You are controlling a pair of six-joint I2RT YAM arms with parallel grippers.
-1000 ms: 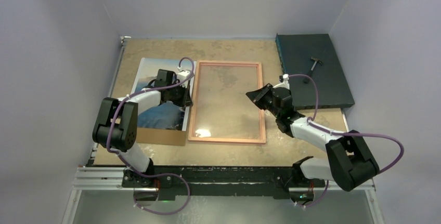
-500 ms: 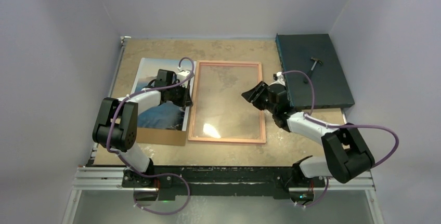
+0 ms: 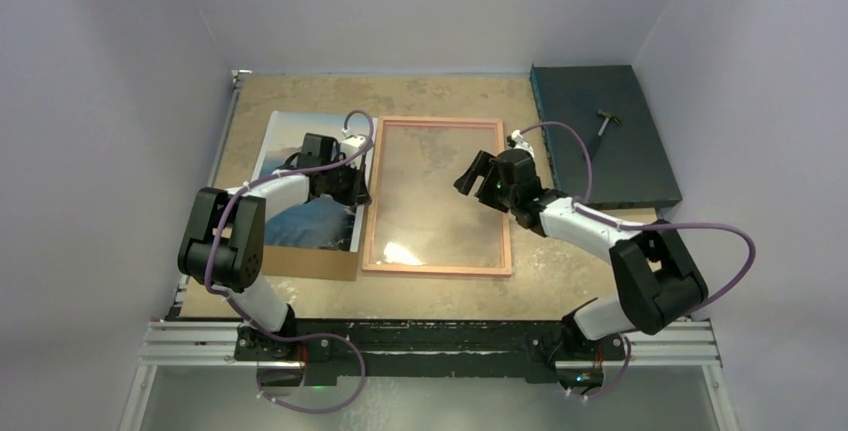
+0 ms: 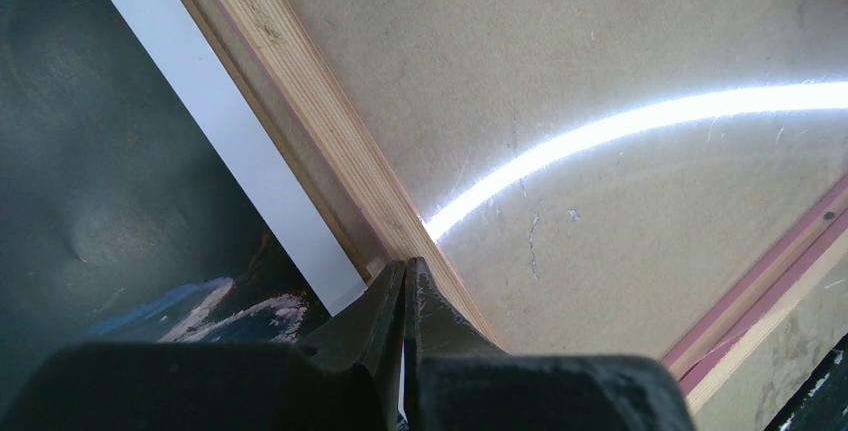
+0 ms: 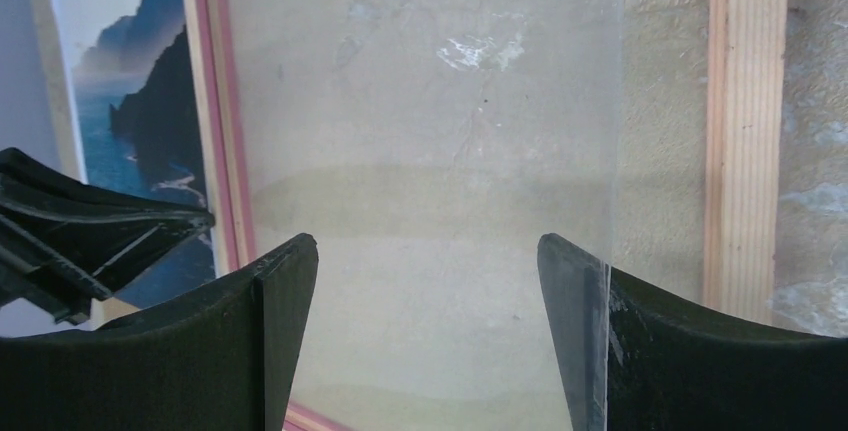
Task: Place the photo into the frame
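Starting nearest the arm bases: seeing a strip of the brown backing board (image 3: 310, 263) sticking out just left of the near left corner of the frame (image 3: 437, 270), partly under the photo (image 3: 308, 223). Finding the photo lying flat, picture side up, just left of the frame, its right edge running along the frame's left rail, not yet inside. Finding the frame lying flat too, showing light wood on its upper face in the wrist views, with the clear pane (image 5: 430, 101) in it. Seeing the left gripper (image 4: 404, 283) pressed fully together at that left rail, beside the photo's white margin, with a thin white sliver between the fingers, perhaps the paper, but not being able to tell for sure. Seeing the right gripper (image 5: 425, 251) hanging over the pane, jaws spread wide, holding nothing. Judging the photo as very light, thin and floppy, creasing easily and sliding readily on the board. Expecting the best hold at the white margin of the right edge, pinching gently and drawing it low across the rail. Judging the frame as stiff, the pane as fragile and slippery. Farther off, right of the frame's far corner, seeing a dark flat slab (image 3: 620, 166) with a small hammer-like tool (image 3: 606, 123) on it. Reading no brand, label or writing anywhere.
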